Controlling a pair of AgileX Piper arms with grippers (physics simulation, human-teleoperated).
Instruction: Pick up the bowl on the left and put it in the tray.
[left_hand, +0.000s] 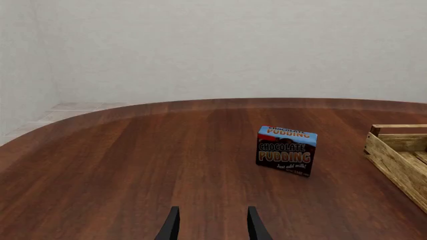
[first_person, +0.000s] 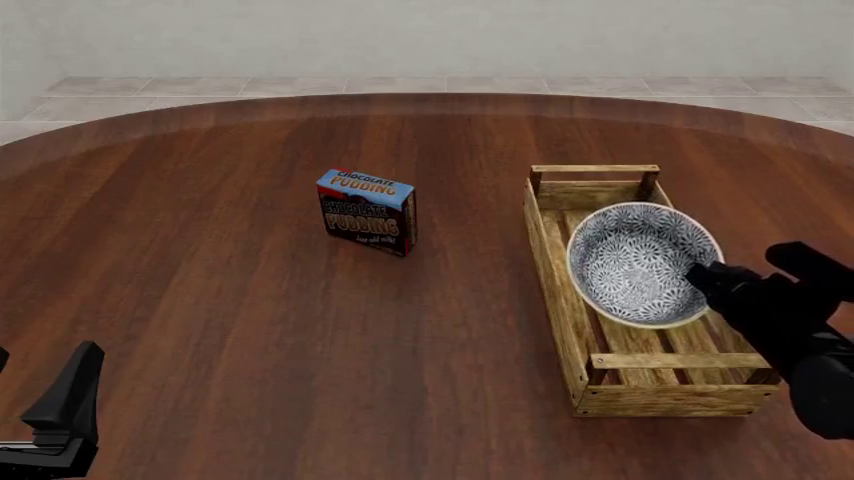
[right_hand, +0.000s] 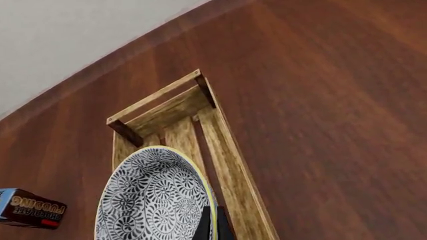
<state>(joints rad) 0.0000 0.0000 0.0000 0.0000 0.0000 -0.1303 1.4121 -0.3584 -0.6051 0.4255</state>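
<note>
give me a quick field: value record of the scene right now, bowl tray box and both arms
bowl: blue-and-white floral bowl, tilted, over the tray
tray: long light-wood crate, right side of the table
bowl hold: right gripper pinches the bowl's rim, jaws shut on it
left gripper: jaws open, holding nothing, low near the table's near left edge
pudding box: chocolate pudding box, upright, left of the tray, apart from it

Front view: black right gripper (first_person: 705, 274) partly covers the near-right rim of the round blue-and-white floral ceramic bowl (first_person: 634, 260); its arm is cut by the right edge. Bowl hides most of the slatted floor of the long light-wood tray (first_person: 554, 255).

Black left gripper (first_person: 60, 405) cut off at the bottom-left corner; finger spacing unreadable there.

Right wrist view: bowl's lower part and the small blue-and-dark pudding box (right_hand: 30, 207) are cropped.
</note>
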